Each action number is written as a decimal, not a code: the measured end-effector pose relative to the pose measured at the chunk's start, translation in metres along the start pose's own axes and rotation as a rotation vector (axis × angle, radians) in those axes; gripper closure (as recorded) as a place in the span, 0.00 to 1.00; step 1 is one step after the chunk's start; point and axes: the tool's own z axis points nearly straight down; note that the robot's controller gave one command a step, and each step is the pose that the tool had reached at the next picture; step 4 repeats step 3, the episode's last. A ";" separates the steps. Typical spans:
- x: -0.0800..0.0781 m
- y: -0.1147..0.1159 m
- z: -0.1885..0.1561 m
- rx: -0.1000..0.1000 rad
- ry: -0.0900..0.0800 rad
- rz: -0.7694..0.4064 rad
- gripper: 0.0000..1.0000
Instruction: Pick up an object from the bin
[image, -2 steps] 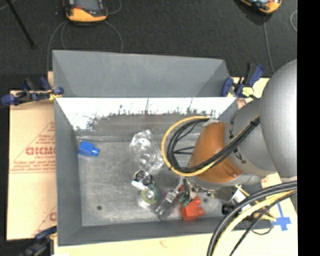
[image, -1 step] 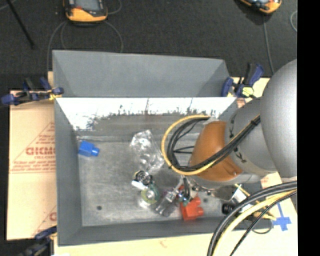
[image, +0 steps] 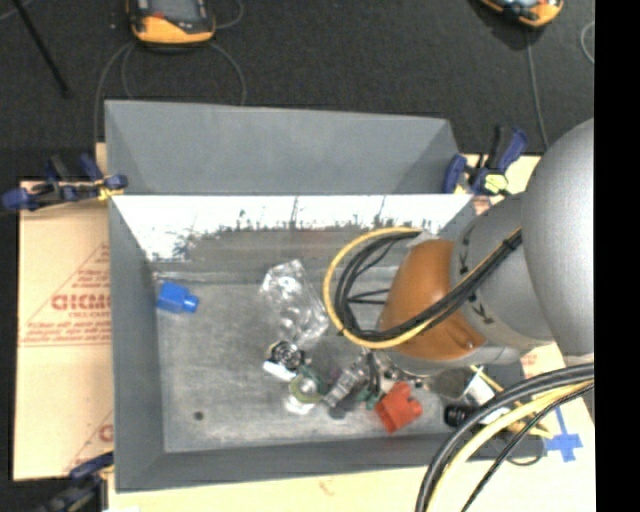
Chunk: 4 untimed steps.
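Presently the pincer (image: 362, 385) is seen lowered to the floor of the grey bin (image: 135, 350), in the near right part, beneath the arm's orange cover (image: 425, 300). Whether it is open or closed cannot be told, as its tip is masked by the wrist and by the clutter around it. A red block (image: 400, 408) is found just beside it on the right, and a dark grey piece (image: 340, 392) just beside it on the left; nothing is seen to be gripped. Further left, a green-and-white item (image: 300, 388) and a small black-and-white piece (image: 282, 355) are noted. A crumpled clear wrapper (image: 292, 292) lies toward the middle. A blue block (image: 176, 298) lies well apart, near the left wall.
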 end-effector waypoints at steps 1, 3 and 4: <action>-0.001 0.001 -0.016 0.005 0.007 -0.003 1.00; -0.005 0.004 -0.118 0.003 0.005 -0.015 1.00; -0.005 0.004 -0.118 0.003 0.005 -0.015 1.00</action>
